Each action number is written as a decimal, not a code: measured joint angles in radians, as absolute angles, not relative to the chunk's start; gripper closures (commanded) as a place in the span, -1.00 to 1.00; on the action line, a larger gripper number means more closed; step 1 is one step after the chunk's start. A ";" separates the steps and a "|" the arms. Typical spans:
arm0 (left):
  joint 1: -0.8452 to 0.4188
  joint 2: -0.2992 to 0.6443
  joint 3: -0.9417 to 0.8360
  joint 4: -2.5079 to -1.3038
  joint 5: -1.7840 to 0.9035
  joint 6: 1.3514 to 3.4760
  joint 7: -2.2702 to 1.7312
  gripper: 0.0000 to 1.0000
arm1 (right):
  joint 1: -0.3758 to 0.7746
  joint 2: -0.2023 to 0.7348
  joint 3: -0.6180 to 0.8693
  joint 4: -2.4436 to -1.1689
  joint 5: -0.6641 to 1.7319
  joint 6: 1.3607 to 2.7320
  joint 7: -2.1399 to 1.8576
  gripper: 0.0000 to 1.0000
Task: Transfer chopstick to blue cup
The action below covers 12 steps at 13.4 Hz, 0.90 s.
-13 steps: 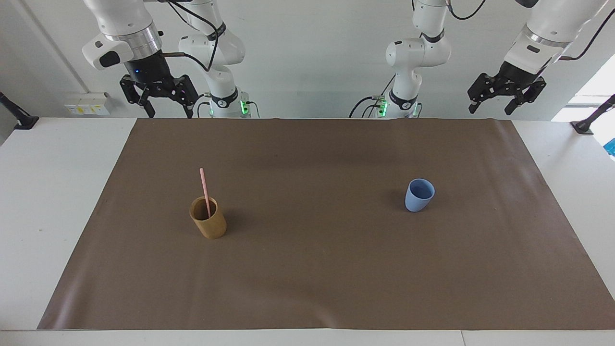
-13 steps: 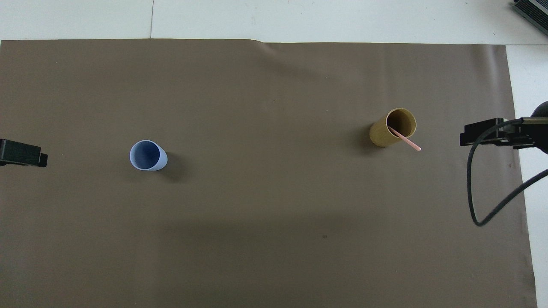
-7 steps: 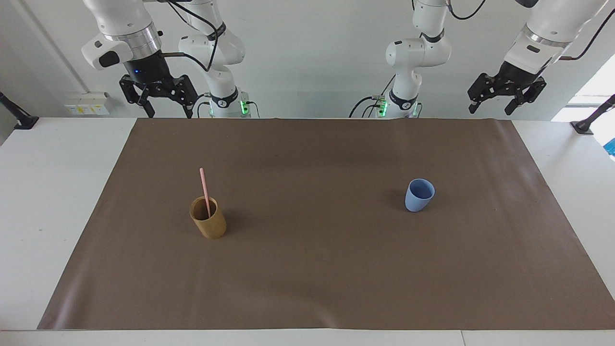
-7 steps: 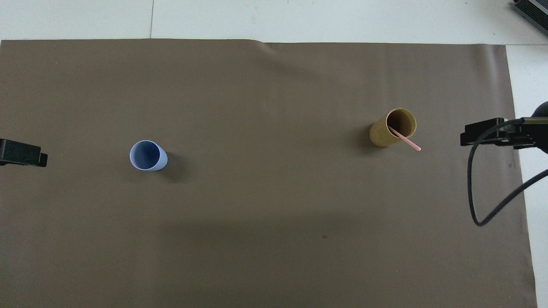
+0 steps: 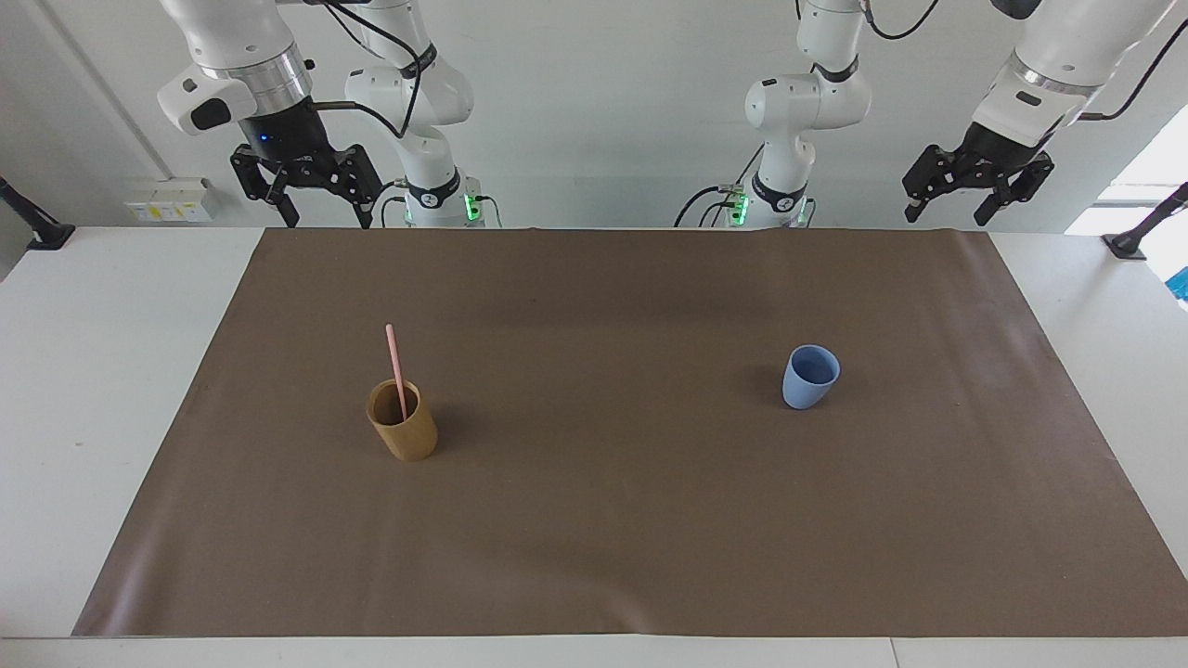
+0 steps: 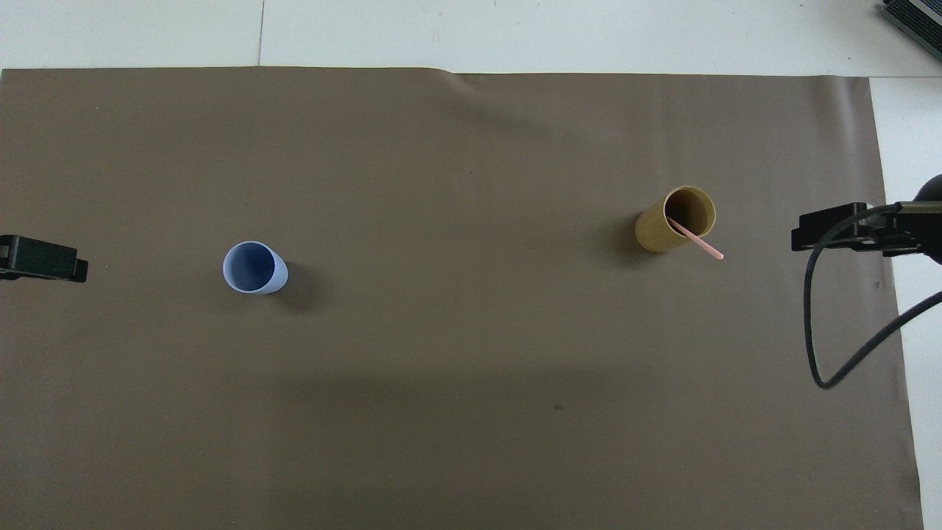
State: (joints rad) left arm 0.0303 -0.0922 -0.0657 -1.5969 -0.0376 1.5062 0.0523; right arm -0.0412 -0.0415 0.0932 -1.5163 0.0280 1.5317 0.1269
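A single pale pink chopstick [image 5: 394,357] [image 6: 700,242] stands tilted in a tan-brown cylindrical holder [image 5: 406,434] [image 6: 657,230] toward the right arm's end of the mat. The light-blue cup [image 5: 810,378] [image 6: 254,267] stands upright with nothing in it toward the left arm's end. My right gripper [image 5: 328,219] [image 6: 833,230] hangs open, high over the mat's edge by its base, holding nothing. My left gripper [image 5: 947,214] [image 6: 45,259] also hangs open, raised over the mat's edge at its own end, well away from the cup.
A brown mat [image 5: 613,520] [image 6: 456,368] covers most of the white table [image 5: 93,371]. A black cable [image 6: 817,324] loops down from the right wrist. A dark device [image 6: 916,18] sits at the table's corner farthest from the robots.
The left gripper has drifted very slightly. The right gripper, chopstick, holder and cup have stayed where they were.
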 measured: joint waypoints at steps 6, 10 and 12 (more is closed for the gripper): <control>0.031 -0.058 -0.062 -1.768 -0.038 1.727 0.037 -1.00 | -0.041 -0.042 0.093 -1.516 0.028 1.532 0.127 -1.00; 0.030 -0.006 -0.069 -1.898 -0.038 1.914 -0.104 -1.00 | -0.041 -0.042 0.093 -1.516 0.028 1.532 0.127 -1.00; 0.018 0.029 -0.074 -1.954 -0.038 1.993 -0.159 -1.00 | -0.041 -0.042 0.093 -1.516 0.028 1.532 0.127 -1.00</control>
State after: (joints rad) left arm 0.0175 0.0293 -0.0741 -1.9543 -0.0377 1.9925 -0.1593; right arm -0.0413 -0.0415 0.0932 -1.5163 0.0280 1.5317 0.1269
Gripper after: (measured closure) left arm 0.000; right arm 0.000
